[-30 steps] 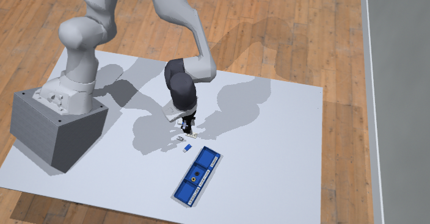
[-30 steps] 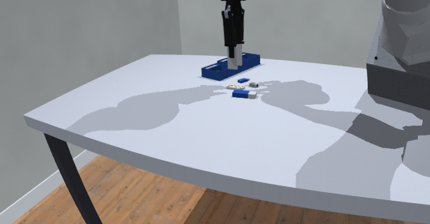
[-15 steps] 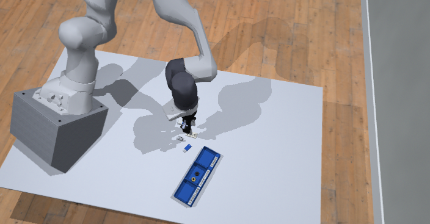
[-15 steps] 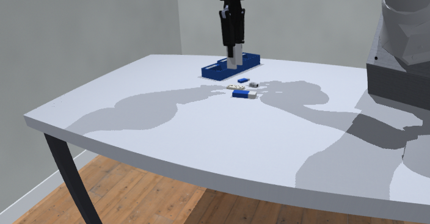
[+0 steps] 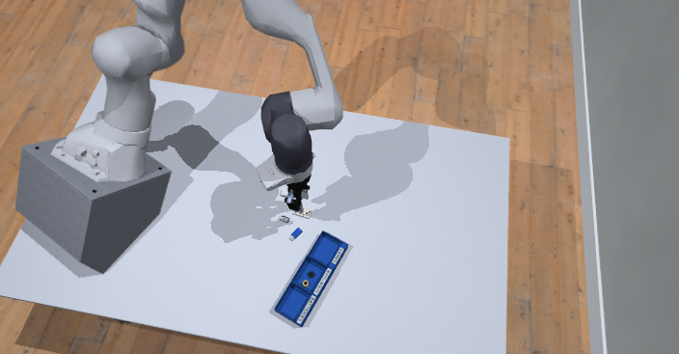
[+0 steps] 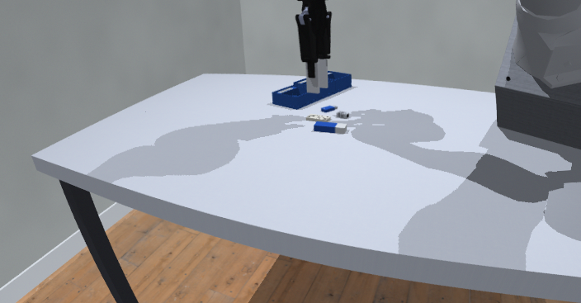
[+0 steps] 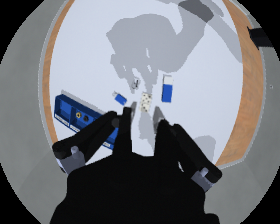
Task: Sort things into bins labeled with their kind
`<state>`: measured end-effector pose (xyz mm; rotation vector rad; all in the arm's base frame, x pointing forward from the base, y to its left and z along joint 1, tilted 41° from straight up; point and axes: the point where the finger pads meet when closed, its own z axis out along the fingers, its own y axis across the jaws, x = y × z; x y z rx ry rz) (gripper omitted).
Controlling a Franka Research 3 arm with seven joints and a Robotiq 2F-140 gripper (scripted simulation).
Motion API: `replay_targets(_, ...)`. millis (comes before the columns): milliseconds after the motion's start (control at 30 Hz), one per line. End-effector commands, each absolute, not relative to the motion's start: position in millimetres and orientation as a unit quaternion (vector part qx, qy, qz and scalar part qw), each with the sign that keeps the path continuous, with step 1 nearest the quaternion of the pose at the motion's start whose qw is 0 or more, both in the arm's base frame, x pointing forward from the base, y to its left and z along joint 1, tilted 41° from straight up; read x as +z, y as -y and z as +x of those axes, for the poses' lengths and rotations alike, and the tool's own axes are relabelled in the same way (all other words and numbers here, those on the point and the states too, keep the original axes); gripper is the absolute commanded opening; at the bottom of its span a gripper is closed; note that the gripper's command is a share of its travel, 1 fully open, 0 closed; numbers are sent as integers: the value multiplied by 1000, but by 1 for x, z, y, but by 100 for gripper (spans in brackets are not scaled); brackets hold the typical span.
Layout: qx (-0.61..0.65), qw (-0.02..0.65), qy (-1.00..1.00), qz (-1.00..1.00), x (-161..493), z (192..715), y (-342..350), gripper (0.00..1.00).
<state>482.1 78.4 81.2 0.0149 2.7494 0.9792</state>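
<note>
Two nuts (image 5: 311, 274) (image 7: 86, 118) are held in the middle compartment of the bin tray (image 5: 299, 272) (image 6: 285, 101) (image 7: 83, 106), set toward the right-hand long edge of the table (image 5: 434, 261) (image 6: 330, 191) (image 7: 91, 60). Between tray and left-hand edge are laid a USB stick (image 5: 296, 233) (image 6: 328, 109) (image 7: 120, 98), domino (image 5: 305, 214) (image 6: 318, 118) (image 7: 146, 102) and eraser (image 6: 329, 127) (image 7: 167, 89).

The surface (image 5: 434, 261) (image 6: 289, 207) (image 7: 91, 55) is pale bluish white. The bin tray (image 5: 294, 305) (image 6: 289, 101) (image 7: 65, 106) is deep blue with white labels bearing dark lettering. The domino-like tile (image 5: 304, 213) (image 6: 318, 118) (image 7: 146, 102) is cream with dark spots. One block (image 6: 330, 127) (image 7: 167, 89) is blue and white. The pincer (image 5: 300, 209) (image 6: 317, 90) (image 7: 144, 110) is black with pale grey fingertips.
</note>
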Motion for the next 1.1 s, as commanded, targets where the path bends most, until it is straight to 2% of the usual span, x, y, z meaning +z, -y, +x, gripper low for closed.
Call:
replay_targets(0, 332, 109, -937, 9, 81, 483, -79, 25)
replay_targets(333, 332, 109, -937, 9, 82, 483, -79, 25)
replay_targets(1067, 332, 109, -937, 9, 39, 497, -113, 25)
